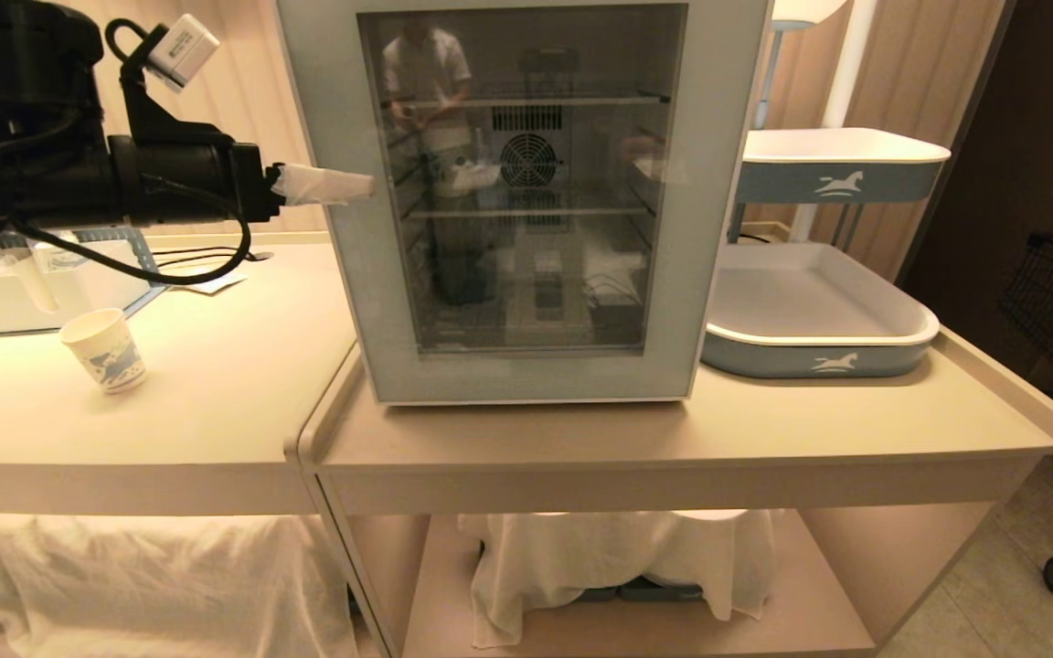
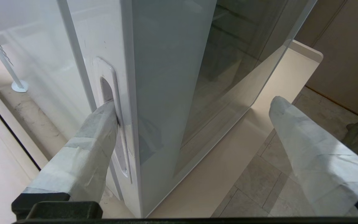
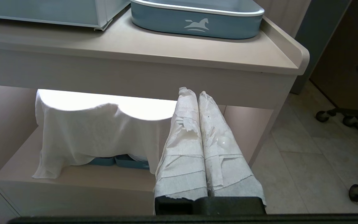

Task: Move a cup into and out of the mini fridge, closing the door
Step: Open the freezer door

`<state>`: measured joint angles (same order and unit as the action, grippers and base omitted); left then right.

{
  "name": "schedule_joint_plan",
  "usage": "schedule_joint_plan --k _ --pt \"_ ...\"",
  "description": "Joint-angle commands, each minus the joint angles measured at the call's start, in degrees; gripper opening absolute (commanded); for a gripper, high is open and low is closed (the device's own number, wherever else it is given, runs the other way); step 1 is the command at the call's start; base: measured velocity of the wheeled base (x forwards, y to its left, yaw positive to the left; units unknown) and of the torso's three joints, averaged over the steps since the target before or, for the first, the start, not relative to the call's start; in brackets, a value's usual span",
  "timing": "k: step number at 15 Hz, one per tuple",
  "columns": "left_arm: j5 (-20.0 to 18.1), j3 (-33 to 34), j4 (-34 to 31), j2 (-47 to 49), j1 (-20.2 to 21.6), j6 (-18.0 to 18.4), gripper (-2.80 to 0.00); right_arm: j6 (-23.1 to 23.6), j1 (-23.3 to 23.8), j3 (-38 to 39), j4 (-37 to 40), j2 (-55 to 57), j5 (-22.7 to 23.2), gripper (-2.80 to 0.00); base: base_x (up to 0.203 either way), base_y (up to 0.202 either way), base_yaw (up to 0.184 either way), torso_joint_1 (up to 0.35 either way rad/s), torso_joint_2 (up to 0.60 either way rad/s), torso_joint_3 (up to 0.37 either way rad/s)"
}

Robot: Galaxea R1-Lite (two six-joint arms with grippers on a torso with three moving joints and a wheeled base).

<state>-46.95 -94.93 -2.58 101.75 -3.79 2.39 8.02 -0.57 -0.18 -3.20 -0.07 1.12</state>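
Reaching in from the upper left of the head frame, the left gripper [image 1: 344, 187] sat level at the fridge's [image 1: 526, 196] left edge, its fingers spread wide to straddle the door [image 1: 526, 366]. That placement suited opening: in the wrist view one wrapped finger [image 2: 99, 124] pressed its tip into the recessed handle [image 2: 109, 102] on the door's side, while the other finger [image 2: 303, 133] hung free in front of the glass, touching nothing. Nothing was held. The door looked shut or nearly so, its frame flush across the front.

The cup [image 1: 106, 350] stood upright at the left of the head frame on the counter [image 1: 216, 393], well apart from the fridge and below the arm, so it was probably waiting until the door swung clear. I judged the task barely begun, with the pull on the handle as the step in hand.

The right gripper [image 3: 199, 102] was parked low in front of the counter's lower shelf, its wrapped fingers pressed together and empty. A blue tray [image 1: 910, 343] sat just beside the fridge at centre right.
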Motion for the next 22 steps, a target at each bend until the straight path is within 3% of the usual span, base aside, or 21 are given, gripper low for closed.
schedule_joint_plan --k 1,13,18,22 --pt "-0.65 2.44 -0.59 -2.24 0.01 -0.10 0.00 0.06 -0.04 0.01 -0.06 -0.01 0.02 -2.80 0.000 0.000 0.000 0.000 0.00 0.000" --pt "-1.03 12.44 -1.13 -13.18 0.16 -0.40 0.00 0.06 -0.04 0.01 -0.06 -0.01 0.02 -2.80 0.000 0.000 0.000 0.000 0.00 0.000" --pt "-1.17 22.15 -1.96 -26.83 -0.07 -5.76 0.00 0.06 0.05 0.01 -0.06 -0.01 0.02 -2.80 0.000 0.000 0.000 0.000 0.00 0.000" --pt "-0.32 30.08 -4.03 -35.35 0.00 -7.09 0.00 0.06 -0.04 0.01 -0.06 -0.01 0.02 -2.80 0.000 0.000 0.000 0.000 0.00 0.000"
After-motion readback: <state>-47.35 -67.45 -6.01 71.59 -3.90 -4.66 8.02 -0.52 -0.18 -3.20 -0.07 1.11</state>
